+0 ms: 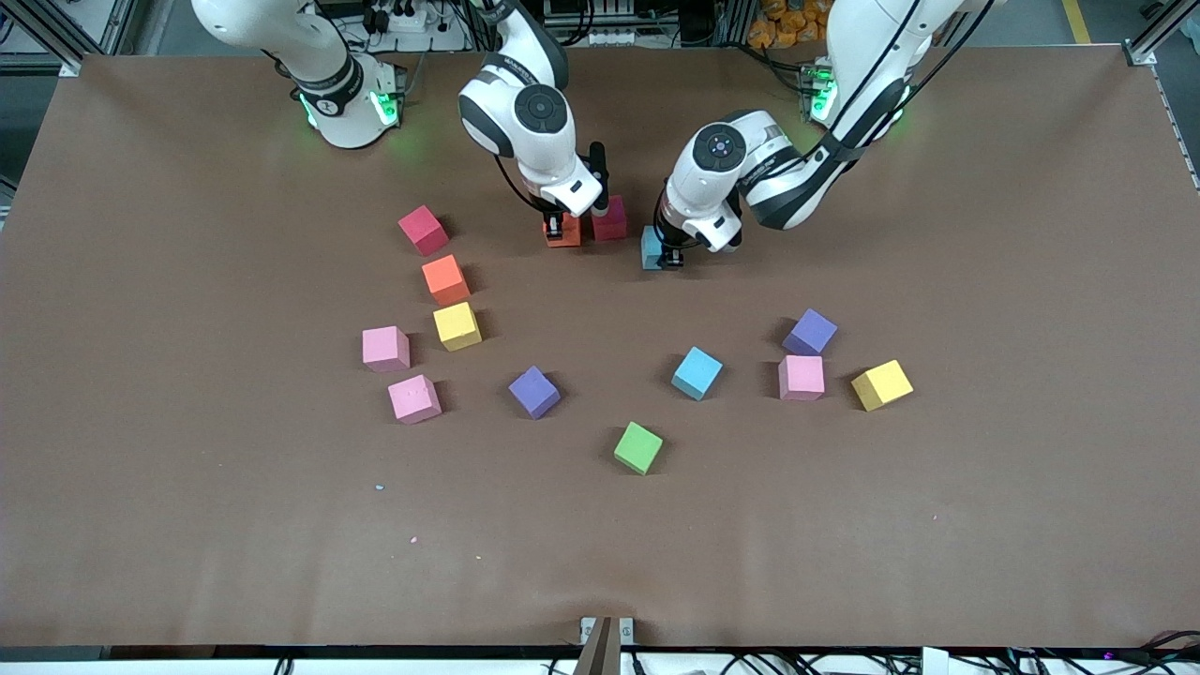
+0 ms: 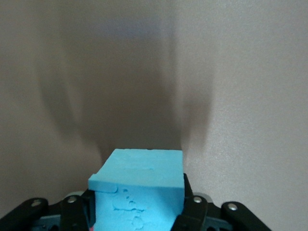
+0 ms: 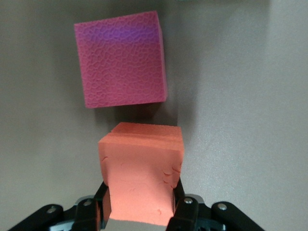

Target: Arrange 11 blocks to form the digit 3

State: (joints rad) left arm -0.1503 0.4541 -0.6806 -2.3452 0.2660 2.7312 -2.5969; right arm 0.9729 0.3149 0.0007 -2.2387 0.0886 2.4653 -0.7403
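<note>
Clamped between the fingers of my left gripper (image 1: 667, 260) was a light blue matte foam cube (image 2: 139, 192), low at the brown table (image 1: 984, 281), with one flat face turned up. My right gripper (image 1: 560, 228) was closed on an orange foam cube (image 3: 140, 173), just beside a red foam cube (image 1: 610, 218) that sat square on the table toward the left arm's end.

Nearer the front camera lay the loose cubes: a second red one (image 1: 423, 230), an orange one (image 1: 445, 279), a yellow one (image 1: 457, 326) and two pink ones (image 1: 386, 348) (image 1: 414, 398) toward the right arm's end; a purple one (image 1: 534, 392), a light blue one (image 1: 697, 373) and a green cube (image 1: 638, 447) in the middle; and purple (image 1: 810, 332), pink (image 1: 802, 377) and yellow (image 1: 881, 384) ones toward the left arm's end. I could read no writing on any cube.
</note>
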